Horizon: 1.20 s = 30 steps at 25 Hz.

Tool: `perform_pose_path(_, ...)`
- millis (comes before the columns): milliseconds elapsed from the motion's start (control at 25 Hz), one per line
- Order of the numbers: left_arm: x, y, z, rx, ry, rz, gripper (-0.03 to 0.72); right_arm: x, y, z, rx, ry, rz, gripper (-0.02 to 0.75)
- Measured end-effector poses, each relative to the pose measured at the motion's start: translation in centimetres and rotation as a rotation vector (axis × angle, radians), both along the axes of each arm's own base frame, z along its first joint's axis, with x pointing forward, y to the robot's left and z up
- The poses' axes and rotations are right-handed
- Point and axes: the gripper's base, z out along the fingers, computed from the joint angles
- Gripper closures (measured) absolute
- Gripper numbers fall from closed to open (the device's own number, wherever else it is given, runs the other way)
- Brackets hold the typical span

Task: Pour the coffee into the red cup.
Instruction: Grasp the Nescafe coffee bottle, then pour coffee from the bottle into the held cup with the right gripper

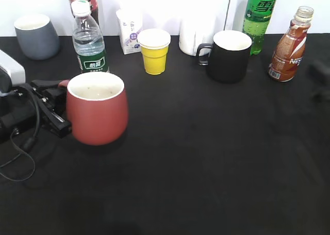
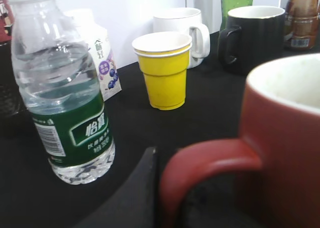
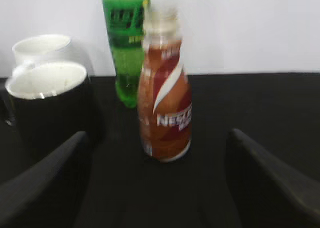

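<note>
Left gripper (image 1: pixel 54 108) sits at the red cup's (image 1: pixel 98 114) handle, and we see one dark finger (image 2: pixel 135 193) just beside that loop in the left wrist view; the jaws have closed on it. We have the cup upright at the left of the black table (image 1: pixel 206 168), its white inside showing. Behind it stands the water bottle (image 1: pixel 88 39), with the yellow cup (image 1: pixel 153 51) and the black mug (image 1: pixel 228 55) farther along the back row. Over on the right, the right gripper (image 3: pixel 157 188) is spread wide, both dark fingers framing the coffee (image 3: pixel 164 98) with clear gaps either side. We find the coffee upright at the far right back, beside the green soda bottle (image 1: pixel 259 13), well apart from the red cup.
</note>
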Motion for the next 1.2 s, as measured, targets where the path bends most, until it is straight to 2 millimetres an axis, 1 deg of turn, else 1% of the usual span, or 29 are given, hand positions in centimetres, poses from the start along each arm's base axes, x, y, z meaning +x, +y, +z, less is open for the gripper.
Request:
perform_pose_path(80,0.0,0.0,0.0,0.0,0.0,0.0,0.64,1.4,0.1,-3.0,0.0,0.092,0.001,0.083)
perform_pose_path(120,0.0,0.0,0.0,0.0,0.0,0.0,0.64,2.1,0.1,-4.2,-0.002,0.127,0.003,0.083)
perform_pose_path(200,0.0,0.0,0.0,0.0,0.0,0.0,0.64,3.8,0.3,-5.1,-0.005,0.13,0.019,0.083)
perform_pose_path(280,0.0,0.0,0.0,0.0,0.0,0.0,0.64,5.5,0.4,-5.2,-0.006,0.101,0.029,0.083)
perform_pose_path(560,0.0,0.0,0.0,0.0,0.0,0.0,0.64,11.5,0.6,-4.1,-0.008,-0.033,0.034,0.075)
perform_pose_path(680,0.0,0.0,0.0,0.0,0.0,-0.001,0.64,13.5,0.7,-5.1,-0.012,-0.013,0.032,0.073)
perform_pose_path(760,0.0,0.0,0.0,0.0,0.0,-0.001,0.64,14.4,0.7,-5.4,-0.013,-0.016,0.032,0.075)
perform_pose_path(840,0.0,0.0,0.0,0.0,0.0,-0.001,0.64,15.0,0.7,-6.3,-0.013,-0.005,0.034,0.086)
perform_pose_path(920,0.0,0.0,0.0,0.0,0.0,-0.001,0.64,15.2,0.7,-7.2,-0.013,0.017,0.037,0.136)
perform_pose_path(960,0.0,0.0,0.0,0.0,0.0,-0.001,0.64,15.2,0.7,-7.5,-0.013,0.024,0.038,0.182)
perform_pose_path(1000,0.0,0.0,0.0,0.0,0.0,-0.001,0.64,15.2,0.7,-7.5,-0.013,0.022,0.038,0.202)
perform_pose_path(1200,0.0,0.0,0.0,0.0,0.0,-0.001,0.64,15.1,0.8,-7.4,-0.02,0.018,0.049,0.202)
